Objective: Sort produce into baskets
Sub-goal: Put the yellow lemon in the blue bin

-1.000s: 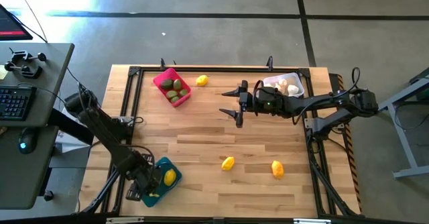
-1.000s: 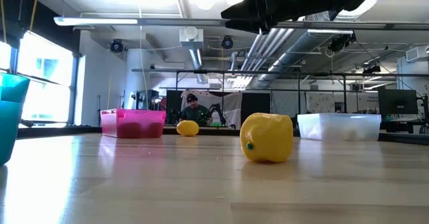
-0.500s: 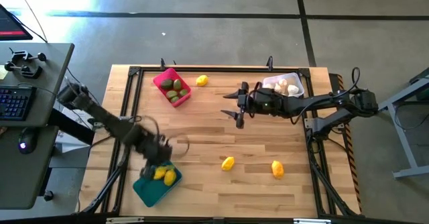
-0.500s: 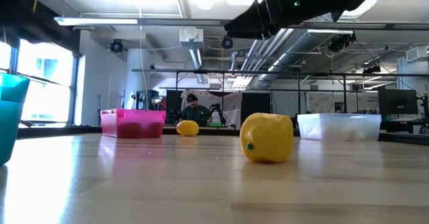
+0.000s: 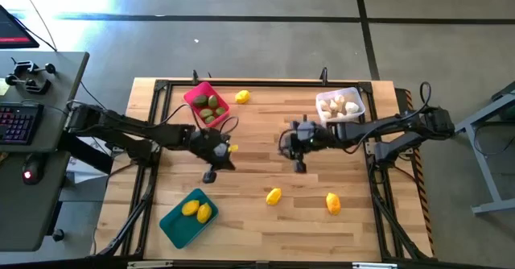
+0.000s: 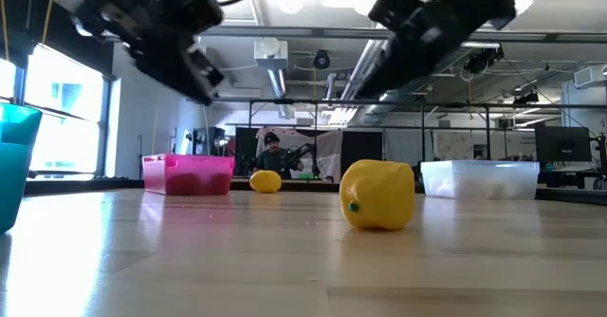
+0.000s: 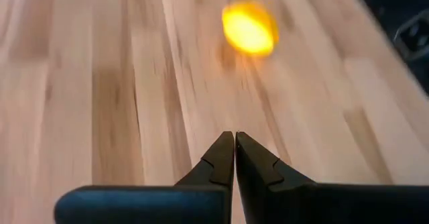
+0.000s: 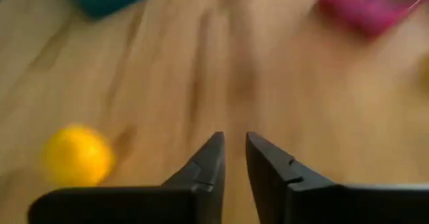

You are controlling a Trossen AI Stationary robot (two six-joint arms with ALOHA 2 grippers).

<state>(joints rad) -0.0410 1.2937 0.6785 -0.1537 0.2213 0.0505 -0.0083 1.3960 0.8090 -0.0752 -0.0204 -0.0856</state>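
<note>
Three yellow lemons lie on the wood: one near the middle front (image 5: 273, 196), one to its right (image 5: 333, 202), one at the far edge (image 5: 242, 97). The teal basket (image 5: 173, 227) holds two lemons, the pink basket (image 5: 195, 96) green pieces, the whitish basket (image 5: 356, 98) white bulbs. My left gripper (image 5: 225, 156) hangs shut and empty over the table's middle left, with a lemon (image 7: 249, 28) ahead of it. My right gripper (image 5: 288, 146) hangs over the middle right, its fingers (image 8: 234, 143) a narrow gap apart with nothing between them, and a lemon (image 8: 77, 155) lies off to one side.
A black frame (image 5: 241, 83) runs along the table's far edge and sides. A desk with a keyboard (image 5: 18, 124) stands off the table's left. In the low view a person (image 6: 272, 152) sits far back in the room. Bare wood lies between the two grippers.
My left gripper has swung up from over the teal basket at the near left toward the table's middle and has shut; two lemons now show in that basket. My right gripper has dropped a little toward the near edge, tipped downward, and closed from wide open to a narrow gap.
</note>
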